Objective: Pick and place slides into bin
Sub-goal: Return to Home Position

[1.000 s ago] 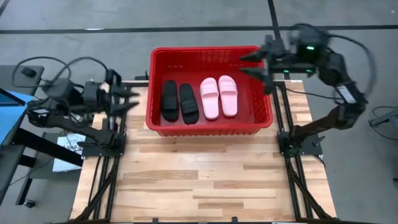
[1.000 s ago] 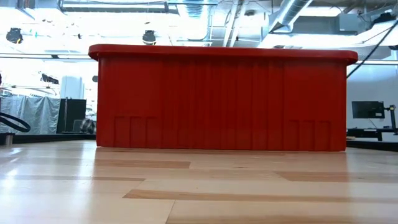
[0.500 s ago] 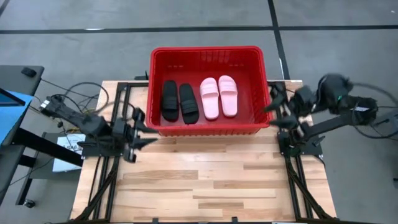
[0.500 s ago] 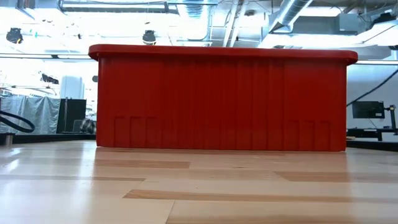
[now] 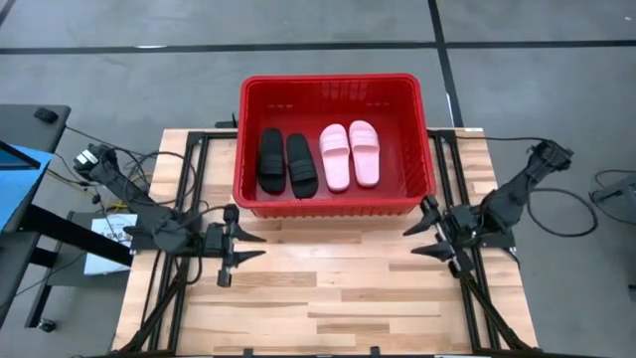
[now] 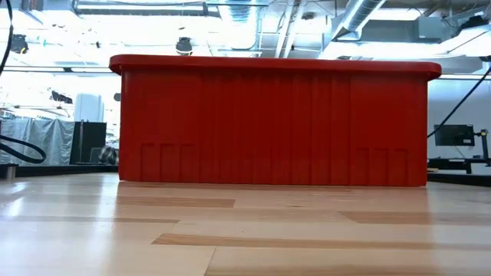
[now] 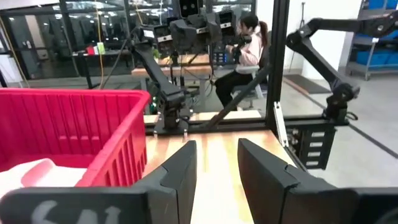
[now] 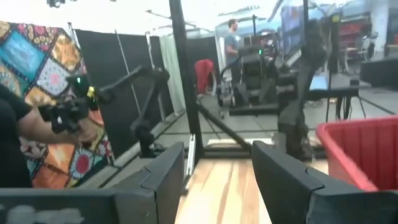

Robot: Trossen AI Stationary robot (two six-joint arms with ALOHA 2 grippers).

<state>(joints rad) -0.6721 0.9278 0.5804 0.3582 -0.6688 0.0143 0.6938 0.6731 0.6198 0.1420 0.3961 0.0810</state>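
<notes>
While I watched the overhead feed, all four slides lay flat on the floor of the bin (image 5: 328, 81), side by side in one row: two black slides (image 5: 271, 159) on the left arm's side and two pink slides (image 5: 365, 152) on the right arm's side. The two pairs sat close together, each slide sole-down and lengthwise across the bin.

The bin stood at the far end of the table (image 5: 328, 283). In the low view its long red wall (image 6: 268, 123) filled the middle of my screen, and no gripper showed there.

The left gripper (image 5: 254, 247) hung well above the table just in front of the bin's near left corner. Its fingers were spread apart with nothing between them (my left wrist camera showed bare wood through the gap). The right gripper (image 5: 410, 241) mirrored it off the near right corner, more widely parted and empty. Neither touched the bin or a slide; both were apart from the slides, outside the near wall.

Beyond the table, my left wrist camera caught one seated person (image 7: 246, 50).
</notes>
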